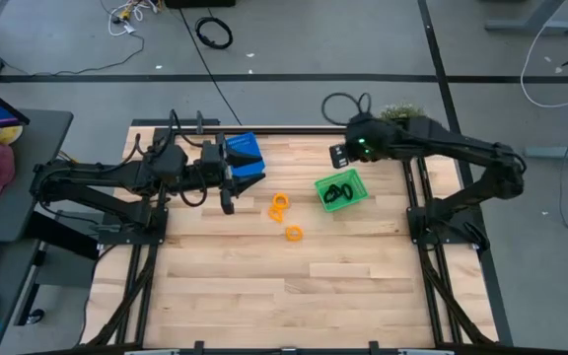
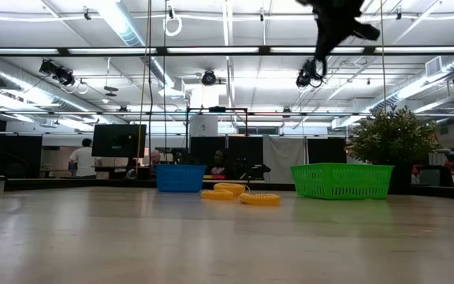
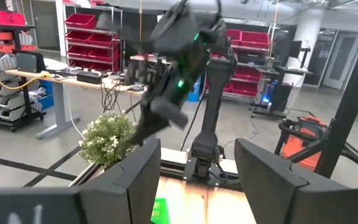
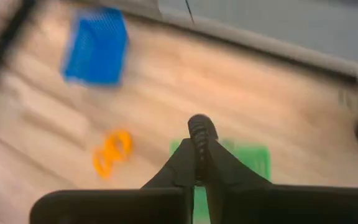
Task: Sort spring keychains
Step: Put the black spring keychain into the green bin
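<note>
Keychains, sorting partly done as far as can be judged. Nearest item, seen from table height: an orange loop (image 2: 259, 199) lying loose on the surface (image 1: 264, 286), with an orange pair (image 1: 280, 204) just beyond it toward the bins; all of these sit between the two bins and touch neither. Right tool (image 4: 200, 163): raised well above the surface, over the far edge of the green bin (image 1: 357, 195), fingers pinched shut on a black loop (image 4: 202, 132) that stands up between the tips. Green bin contents: several black loops (image 1: 338, 192) already inside, count unclear. Blue bin (image 1: 246, 157): at the far left of the work area; whether it holds anything cannot be told from above, since the left arm partly covers it. Left tool (image 1: 228, 202): just beside the blue bin, close to the orange pair, fingers (image 3: 135, 180) partly open with nothing between them. Farthest: a potted plant (image 1: 402, 111) past the back edge of the surface. Status, as a judgement: black loops go to green and that colour is nearly finished, pending release of the one held; the orange loops on the surface remain unsorted, presumably bound for blue.
</note>
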### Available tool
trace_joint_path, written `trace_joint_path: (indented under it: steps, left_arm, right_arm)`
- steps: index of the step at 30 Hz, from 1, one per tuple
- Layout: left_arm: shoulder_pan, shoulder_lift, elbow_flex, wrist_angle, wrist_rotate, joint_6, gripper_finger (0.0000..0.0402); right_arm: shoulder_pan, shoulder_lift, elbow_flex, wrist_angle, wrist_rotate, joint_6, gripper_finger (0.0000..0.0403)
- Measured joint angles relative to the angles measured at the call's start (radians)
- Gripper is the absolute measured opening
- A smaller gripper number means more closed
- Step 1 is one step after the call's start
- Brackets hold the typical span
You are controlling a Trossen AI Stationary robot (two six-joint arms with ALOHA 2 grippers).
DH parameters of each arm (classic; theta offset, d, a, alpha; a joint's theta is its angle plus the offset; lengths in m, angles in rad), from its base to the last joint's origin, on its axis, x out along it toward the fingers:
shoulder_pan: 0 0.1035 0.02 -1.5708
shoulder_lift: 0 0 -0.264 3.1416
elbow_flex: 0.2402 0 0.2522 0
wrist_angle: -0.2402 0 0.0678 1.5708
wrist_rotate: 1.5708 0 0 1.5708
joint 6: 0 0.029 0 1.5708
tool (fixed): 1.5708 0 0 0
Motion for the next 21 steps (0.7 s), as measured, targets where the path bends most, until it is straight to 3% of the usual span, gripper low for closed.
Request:
trace_joint_path:
  steps: [10, 21]
  left_arm:
    - [0.000, 0.001, 0.000, -0.040, 0.014, -0.003, 0.0208]
    - [0.000, 0.001, 0.000, -0.051, 0.042, -0.009, 0.0208]
  right_arm:
    - [-0.033, 0.111, -0.134, -0.038, -0.174, 0.024, 0.0010]
    - [-0.075, 0.113, -0.427, 0.136, -0.243, 0.051, 0.0010]
